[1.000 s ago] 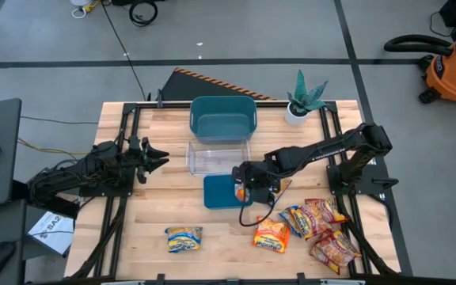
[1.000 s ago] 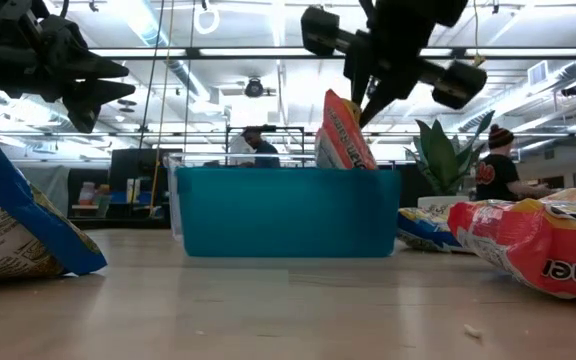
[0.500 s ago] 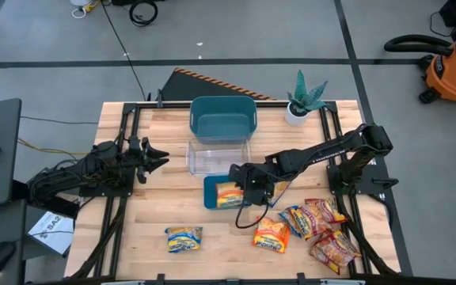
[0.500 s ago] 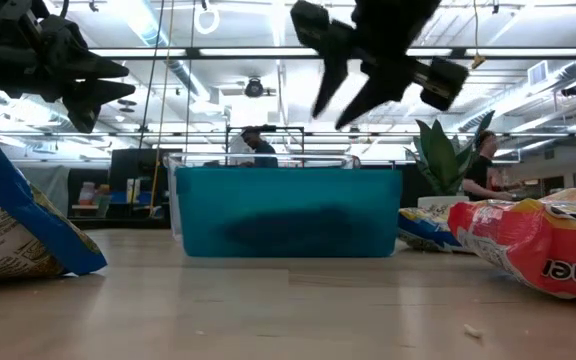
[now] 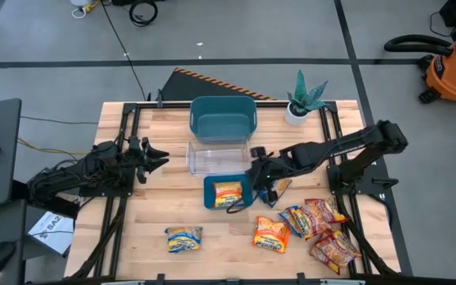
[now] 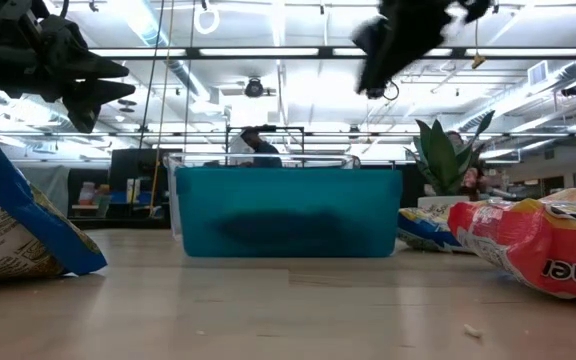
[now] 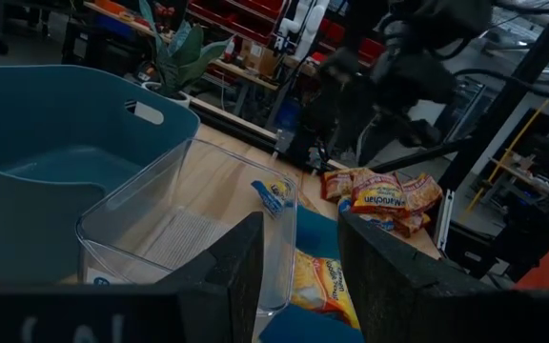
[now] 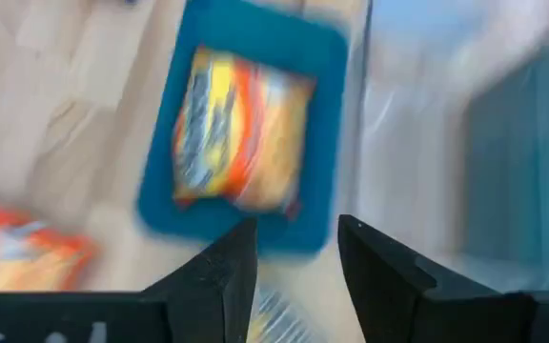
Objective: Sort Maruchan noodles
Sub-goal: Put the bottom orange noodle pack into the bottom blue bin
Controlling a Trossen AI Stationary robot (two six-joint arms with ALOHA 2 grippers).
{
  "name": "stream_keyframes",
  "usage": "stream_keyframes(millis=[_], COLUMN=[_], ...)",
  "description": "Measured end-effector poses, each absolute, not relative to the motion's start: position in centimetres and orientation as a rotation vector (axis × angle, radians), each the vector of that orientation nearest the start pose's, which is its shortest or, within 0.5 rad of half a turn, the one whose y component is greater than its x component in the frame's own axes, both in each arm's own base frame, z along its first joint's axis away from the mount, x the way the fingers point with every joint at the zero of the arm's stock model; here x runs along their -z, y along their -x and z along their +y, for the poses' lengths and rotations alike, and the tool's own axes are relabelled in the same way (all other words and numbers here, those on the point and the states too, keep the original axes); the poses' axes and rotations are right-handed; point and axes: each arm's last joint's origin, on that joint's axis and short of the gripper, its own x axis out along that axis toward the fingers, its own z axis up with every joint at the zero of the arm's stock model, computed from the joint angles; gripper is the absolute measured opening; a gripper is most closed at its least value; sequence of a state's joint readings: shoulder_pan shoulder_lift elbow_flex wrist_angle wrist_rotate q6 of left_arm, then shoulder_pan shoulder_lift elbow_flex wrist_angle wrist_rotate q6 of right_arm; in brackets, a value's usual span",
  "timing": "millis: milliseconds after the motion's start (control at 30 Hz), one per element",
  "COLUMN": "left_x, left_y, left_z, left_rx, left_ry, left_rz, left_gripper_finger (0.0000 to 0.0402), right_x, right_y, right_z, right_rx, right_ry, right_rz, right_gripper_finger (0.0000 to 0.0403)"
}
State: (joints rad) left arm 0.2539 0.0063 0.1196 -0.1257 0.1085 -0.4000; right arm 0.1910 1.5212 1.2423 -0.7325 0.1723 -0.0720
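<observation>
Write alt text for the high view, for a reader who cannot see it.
Seen from above, an orange noodle packet lies in a small teal bin, with the right gripper open beside it. A clear bin and a larger teal bin sit behind; more packets lie on the table. The left gripper waits at left.

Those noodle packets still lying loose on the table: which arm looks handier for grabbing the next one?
Probably the right. Its open right gripper hangs just beside the loose noodle packets, while the left gripper waits across the table.
</observation>
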Motion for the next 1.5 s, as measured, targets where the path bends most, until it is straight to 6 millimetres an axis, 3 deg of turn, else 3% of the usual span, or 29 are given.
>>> stream_keyframes(millis=[200,333,533,800,933,1200,1367,1500], left_x=[-19.1,-19.1,-19.1,-19.1,-19.1,-19.1,-19.1,-19.1], left_y=[-8.7,-8.7,-8.7,-8.7,-8.7,-8.7,-8.7,-8.7], left_z=[1.9,1.9,1.9,1.9,1.9,1.9,1.9,1.9], left_rx=[-0.146,-0.146,-0.146,-0.146,-0.146,-0.146,-0.146,-0.146], left_ry=[0.402,0.401,0.401,0.401,0.401,0.401,0.401,0.401], left_rz=[-0.017,-0.017,-0.017,-0.018,-0.017,-0.017,-0.018,-0.017], left_gripper_finger=[0.0142,0.0142,0.0142,0.0142,0.0142,0.0142,0.0142,0.0142], right_x=[-25.9,-25.4,-24.0,-20.2,-19.0,-18.9,-19.1,-18.1], right_y=[-28.0,-27.3,-28.4,-30.9,-31.4,-31.8,-32.2,-32.1], right_z=[5.8,7.1,10.3,13.3,13.6,13.6,14.2,14.5], right_rx=[0.03,0.084,0.032,0.003,0.05,0.119,0.074,0.07], right_ry=[-0.089,-0.163,-0.16,-0.157,-0.139,-0.196,-0.216,-0.192], right_rz=[1.337,1.417,1.363,1.317,1.317,1.278,1.225,1.242], right_gripper_finger=[0.0153,0.0159,0.0179,0.0204,0.022,0.0256,0.0259,0.0254])
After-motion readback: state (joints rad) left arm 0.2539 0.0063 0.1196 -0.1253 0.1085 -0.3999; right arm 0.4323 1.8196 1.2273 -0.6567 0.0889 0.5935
